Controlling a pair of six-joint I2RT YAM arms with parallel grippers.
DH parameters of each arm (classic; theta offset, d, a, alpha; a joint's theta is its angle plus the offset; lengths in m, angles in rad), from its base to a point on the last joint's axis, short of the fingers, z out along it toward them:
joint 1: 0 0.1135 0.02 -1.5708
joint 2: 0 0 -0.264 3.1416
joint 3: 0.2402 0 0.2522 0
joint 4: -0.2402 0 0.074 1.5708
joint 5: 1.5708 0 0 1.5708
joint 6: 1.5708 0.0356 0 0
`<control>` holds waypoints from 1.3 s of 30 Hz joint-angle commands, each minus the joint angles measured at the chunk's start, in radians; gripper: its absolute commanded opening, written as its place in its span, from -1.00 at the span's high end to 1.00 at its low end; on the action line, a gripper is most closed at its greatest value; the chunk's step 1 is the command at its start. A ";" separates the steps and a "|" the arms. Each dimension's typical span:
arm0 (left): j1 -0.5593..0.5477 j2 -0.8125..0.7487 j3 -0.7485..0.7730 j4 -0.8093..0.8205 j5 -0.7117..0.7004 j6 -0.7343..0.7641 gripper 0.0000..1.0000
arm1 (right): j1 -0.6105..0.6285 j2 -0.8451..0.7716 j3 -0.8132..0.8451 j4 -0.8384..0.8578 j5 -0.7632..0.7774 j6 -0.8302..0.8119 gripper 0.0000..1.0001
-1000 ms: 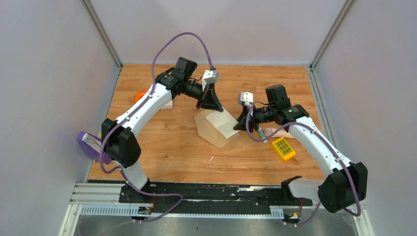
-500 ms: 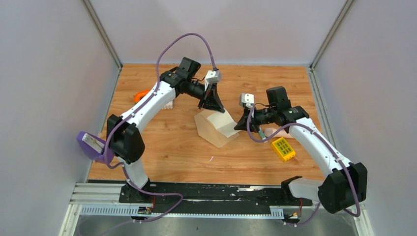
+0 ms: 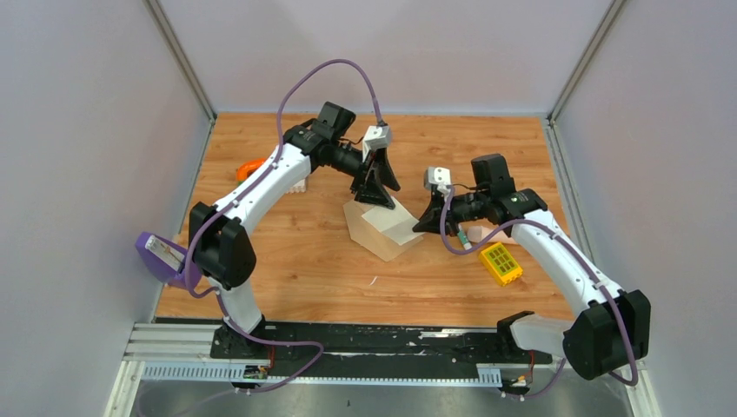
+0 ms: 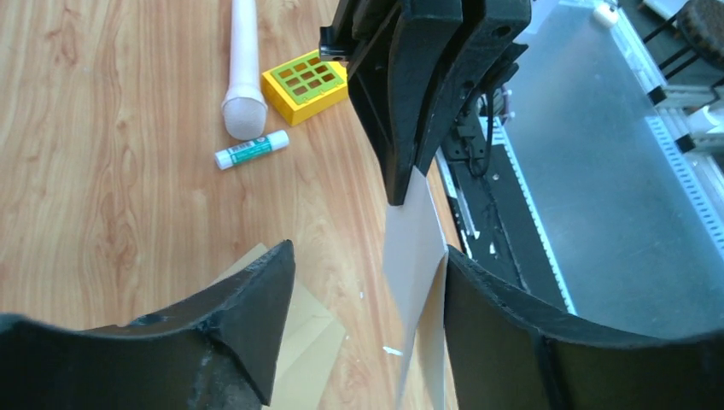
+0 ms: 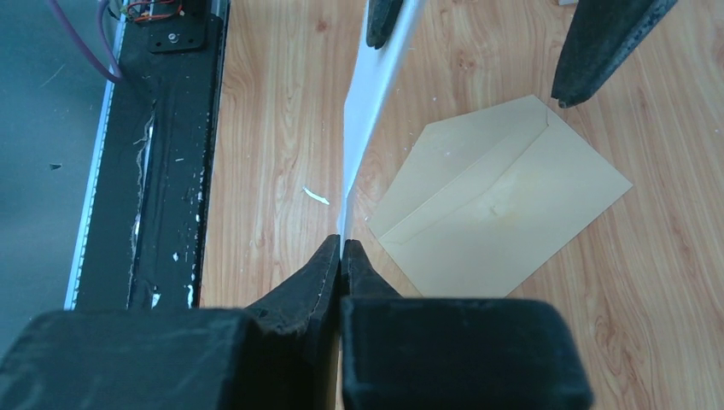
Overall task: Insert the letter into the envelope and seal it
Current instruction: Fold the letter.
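Cream-beige letter [image 5: 363, 128] is standing on edge over the wooden tabletop [image 3: 304, 261], the right pincer [image 5: 341, 248] clamping its near corner. The left pincer [image 4: 365, 260] is gaping wide around its far end. The kraft envelope [image 5: 504, 205] is lying flat alongside, flap unfolded.

Orange obj [image 3: 248, 166] mostly hidden behind L arm [image 3: 261, 187], can't ID.

Top external looks down from behind, arm bases [image 3: 382, 343] at frame bottom. Wrist cameras, close in, face each other, sharing the letter [image 4: 414, 248].
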 commanded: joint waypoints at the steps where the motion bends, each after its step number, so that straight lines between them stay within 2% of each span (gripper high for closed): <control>1: -0.003 -0.057 0.025 -0.009 -0.016 0.024 -0.52 | -0.006 -0.025 -0.002 0.020 -0.082 -0.023 1.00; 4: -0.003 -0.085 0.022 -0.005 -0.041 0.025 -0.81 | -0.008 -0.025 0.000 0.019 -0.072 -0.025 1.00; 6: 0.001 -0.107 0.026 -0.007 -0.058 0.033 -0.87 | -0.016 -0.024 0.006 0.020 -0.084 -0.015 1.00; 13: 0.045 -0.187 0.084 -0.034 -0.134 0.046 -0.92 | -0.024 -0.006 0.010 0.021 -0.091 -0.008 1.00; 20: 0.072 -0.252 0.081 -0.078 -0.109 0.080 -0.68 | -0.054 0.019 0.030 0.041 -0.107 0.043 1.00; 25: 0.068 -0.276 0.057 -0.112 -0.049 0.131 -0.45 | -0.121 0.057 0.051 0.128 -0.128 0.202 1.00; 27: 0.049 -0.278 0.047 -0.125 -0.073 0.155 -0.38 | -0.142 0.063 0.055 0.138 -0.155 0.229 1.00; 36: 0.000 -0.273 -0.064 0.039 -0.159 0.062 -0.37 | -0.164 0.012 0.035 0.194 -0.176 0.279 1.00; 39: -0.010 -0.265 -0.088 0.101 -0.180 0.014 -0.43 | -0.169 0.015 0.021 0.203 -0.218 0.280 1.00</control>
